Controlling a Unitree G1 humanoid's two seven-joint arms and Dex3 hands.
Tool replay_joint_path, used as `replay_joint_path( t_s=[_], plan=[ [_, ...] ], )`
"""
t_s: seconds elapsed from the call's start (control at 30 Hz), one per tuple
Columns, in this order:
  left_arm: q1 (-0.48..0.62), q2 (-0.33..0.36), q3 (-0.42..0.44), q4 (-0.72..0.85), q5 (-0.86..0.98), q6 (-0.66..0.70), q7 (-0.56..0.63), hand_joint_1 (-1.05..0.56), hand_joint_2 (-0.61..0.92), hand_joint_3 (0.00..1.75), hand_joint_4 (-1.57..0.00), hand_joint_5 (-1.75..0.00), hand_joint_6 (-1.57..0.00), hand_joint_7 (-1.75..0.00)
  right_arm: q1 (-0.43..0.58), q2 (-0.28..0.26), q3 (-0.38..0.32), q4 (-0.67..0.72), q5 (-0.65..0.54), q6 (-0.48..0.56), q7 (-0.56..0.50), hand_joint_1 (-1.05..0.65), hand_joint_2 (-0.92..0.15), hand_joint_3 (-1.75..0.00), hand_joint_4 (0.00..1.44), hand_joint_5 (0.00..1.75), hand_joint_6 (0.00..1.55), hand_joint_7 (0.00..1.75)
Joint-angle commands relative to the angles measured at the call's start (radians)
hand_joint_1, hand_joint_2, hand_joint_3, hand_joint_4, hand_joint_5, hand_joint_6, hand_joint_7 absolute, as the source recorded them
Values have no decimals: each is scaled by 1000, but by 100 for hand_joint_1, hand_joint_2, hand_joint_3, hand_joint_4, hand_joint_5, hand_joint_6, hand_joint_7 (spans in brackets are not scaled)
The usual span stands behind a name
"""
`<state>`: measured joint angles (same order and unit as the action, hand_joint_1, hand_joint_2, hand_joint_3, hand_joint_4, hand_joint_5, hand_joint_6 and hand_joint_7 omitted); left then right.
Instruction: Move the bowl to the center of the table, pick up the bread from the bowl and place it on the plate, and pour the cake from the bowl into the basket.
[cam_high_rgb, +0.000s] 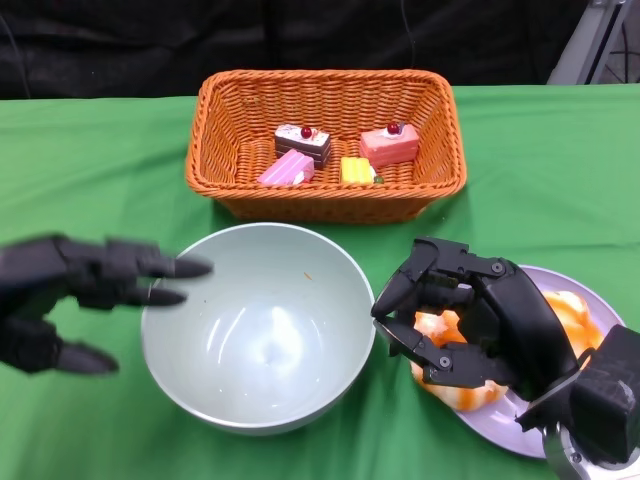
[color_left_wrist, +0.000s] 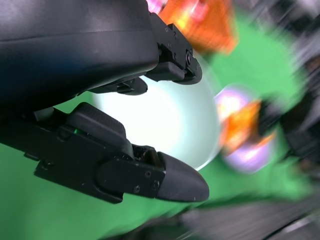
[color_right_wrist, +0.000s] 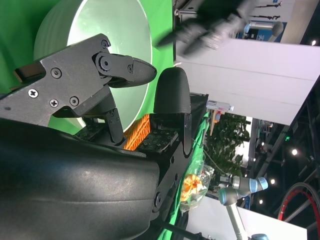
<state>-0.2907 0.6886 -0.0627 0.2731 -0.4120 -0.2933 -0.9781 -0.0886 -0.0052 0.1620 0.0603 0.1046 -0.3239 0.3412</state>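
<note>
- Near the middle of the green table (cam_high_rgb: 90, 160), the pale bowl (cam_high_rgb: 258, 325) stands upright and holds nothing; it is the landmark for what follows
- just behind the bowl sits the orange wicker basket (cam_high_rgb: 325, 140); four cake pieces lie in it: a dark-sided cake with a cherry (cam_high_rgb: 303, 141), a pink cake with a cherry (cam_high_rgb: 389, 145), a pink slice (cam_high_rgb: 286, 168) and a yellow piece (cam_high_rgb: 357, 170)
- to the right of the bowl, near its rim, lies the purple plate (cam_high_rgb: 600, 310); the orange-and-white bread (cam_high_rgb: 455, 375) rests on it
- the right hand (cam_high_rgb: 480, 325) is over the bread and plate, its fingers bent and holding nothing; the right wrist view shows its fingers (color_right_wrist: 120, 67) apart with the bowl beyond them
- to the left of the bowl the left hand (cam_high_rgb: 70, 300) hovers, blurred, fingers spread and holding nothing; its fingertips (cam_high_rgb: 190, 268) reach just to the bowl's left rim; whether they touch it I cannot tell
- the left wrist view, blurred, shows its fingers (color_left_wrist: 170, 180) apart, with the bowl, the plate and the bread beyond.
</note>
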Motion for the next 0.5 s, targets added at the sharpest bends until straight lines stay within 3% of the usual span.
replay_joint_path(
  t_s=[0.03, 0.17, 0.2, 0.23, 0.27, 0.3, 0.33, 0.37, 0.43, 0.5],
  plan=[
    [58, -99, 77, -9, -69, 0, 29, -61, 92, 15, -72, -12, -64, -7, 24, -12, -12, -33, 11, 8, -2, -16, -65, -68, 77, 160, 71, 121],
    [109, -226, 157, -42, -152, 77, 115, -40, 92, 11, -98, -21, -89, -14, 51, -26, -31, -105, 36, 61, -7, -15, -61, -78, 75, 161, 69, 127],
    [119, -248, 171, -56, -170, 105, 132, -32, 92, 15, -101, -38, -99, -18, 56, -32, -36, -129, 38, 81, -10, -15, -60, -79, 74, 161, 69, 127],
    [126, -264, 183, -69, -180, 127, 144, -26, 92, 18, -91, -68, -105, -21, 60, -36, -40, -148, 39, 97, -12, -14, -60, -80, 74, 160, 68, 127],
    [135, -284, 196, -74, -176, 120, 158, -25, 92, 19, -88, -80, -107, -22, 60, -48, -55, -173, 32, 103, -16, -14, -60, -81, 74, 160, 68, 127],
    [141, -300, 207, -74, -165, 106, 166, -18, 92, 31, -85, -106, -106, -42, 55, -62, -71, -192, 26, 101, -18, -16, -59, -81, 74, 159, 69, 127],
    [145, -313, 215, -76, -156, 97, 171, -11, 92, 44, -81, -131, -92, -83, 52, -72, -82, -205, 23, 100, -20, -18, -58, -81, 75, 157, 69, 127],
    [149, -323, 221, -75, -143, 87, 177, -8, 92, 48, -79, -140, -86, -99, 46, -88, -102, -217, 26, 98, -20, -19, -58, -81, 75, 157, 69, 127],
    [153, -336, 229, -75, -123, 78, 185, -1, 90, 63, -78, -154, -79, -120, 42, -108, -130, -231, 29, 103, -23, -19, -55, -89, 75, 159, 68, 128],
    [153, -343, 235, -75, -113, 76, 185, 0, 88, 68, -77, -158, -77, -125, 42, -115, -138, -237, 29, 107, -24, -19, -54, -91, 75, 160, 68, 128]
  ],
)
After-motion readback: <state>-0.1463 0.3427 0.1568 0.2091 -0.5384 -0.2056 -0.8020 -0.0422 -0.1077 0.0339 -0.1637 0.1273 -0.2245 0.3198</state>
